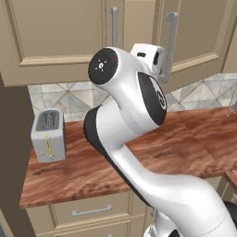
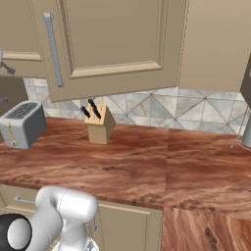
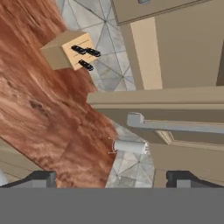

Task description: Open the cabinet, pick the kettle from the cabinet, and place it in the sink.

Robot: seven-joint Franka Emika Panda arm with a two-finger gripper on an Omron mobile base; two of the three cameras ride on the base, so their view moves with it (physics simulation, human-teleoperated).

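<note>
Just ahead of the spread, empty gripper (image 3: 111, 177), cabinet (image 3: 183, 57) door handle (image 3: 175, 126) ungrasped, door slightly ajar; kettle retrieval and sink placement all pending.

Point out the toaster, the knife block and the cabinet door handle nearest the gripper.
toaster (image 1: 48, 135): left base view, front face.
knife block (image 2: 100, 125): right base view, wooden side.
cabinet door handle (image 3: 175, 126): hand view, grey bar.
</note>
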